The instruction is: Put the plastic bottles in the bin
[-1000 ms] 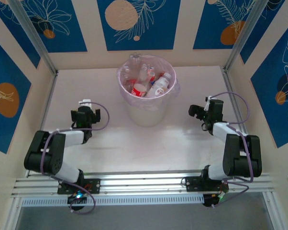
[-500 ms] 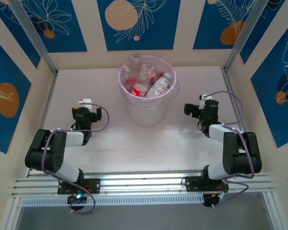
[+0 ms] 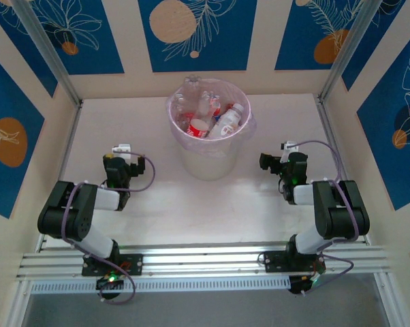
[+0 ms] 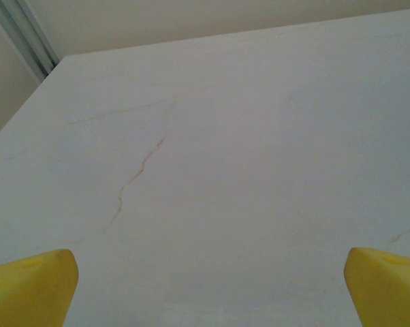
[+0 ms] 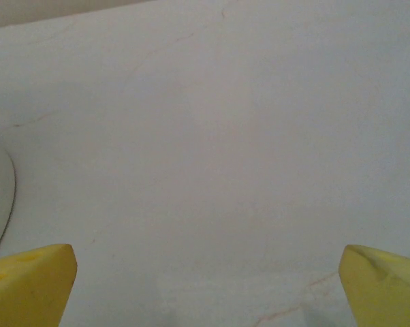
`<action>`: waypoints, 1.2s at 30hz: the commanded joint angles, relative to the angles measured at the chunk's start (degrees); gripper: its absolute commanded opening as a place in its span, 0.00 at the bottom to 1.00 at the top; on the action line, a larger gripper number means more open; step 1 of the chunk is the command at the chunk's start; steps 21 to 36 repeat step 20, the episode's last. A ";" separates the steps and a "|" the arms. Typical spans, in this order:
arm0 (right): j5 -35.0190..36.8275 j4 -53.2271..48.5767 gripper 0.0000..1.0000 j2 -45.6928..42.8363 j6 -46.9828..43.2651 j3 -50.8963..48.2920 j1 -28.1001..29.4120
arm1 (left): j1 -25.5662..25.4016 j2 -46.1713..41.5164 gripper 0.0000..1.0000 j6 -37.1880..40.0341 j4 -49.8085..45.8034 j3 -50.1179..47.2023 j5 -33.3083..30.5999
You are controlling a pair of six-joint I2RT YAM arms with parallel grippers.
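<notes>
Where patterned walls enclose it, the veined table bears the bin

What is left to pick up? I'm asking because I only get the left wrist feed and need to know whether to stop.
Observer: In the top view, the plastic bottles lie heaped inside the bin.
Operator: Is the right arm carrying one?
Observer: No. The right gripper is open, with bare table between its fingers.
Operator: Where is the bin from my arm?
Observer: Ahead and to the right of the left gripper, about midway between the two arms.
</notes>
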 commanded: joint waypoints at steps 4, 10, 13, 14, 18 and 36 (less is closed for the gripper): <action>1.94 3.12 0.99 -0.12 -1.61 0.85 0.89 | 0.74 0.42 1.00 0.29 2.76 -0.53 0.71; 2.22 3.10 0.99 -0.05 -1.81 0.93 1.07 | 0.68 0.42 1.00 0.37 2.79 -0.58 0.70; 1.40 2.50 0.99 0.07 -1.63 1.27 0.71 | 0.74 0.42 1.00 0.37 2.76 -0.58 0.73; 1.68 2.40 0.99 0.08 -1.79 1.38 0.82 | 0.77 0.42 1.00 0.34 2.81 -0.58 0.69; 1.53 2.53 0.99 0.08 -1.72 1.34 0.80 | 0.75 0.42 1.00 0.33 2.84 -0.60 0.57; 1.94 3.12 0.99 -0.09 -1.87 0.93 1.10 | 0.68 0.42 1.00 0.35 2.76 -0.63 0.57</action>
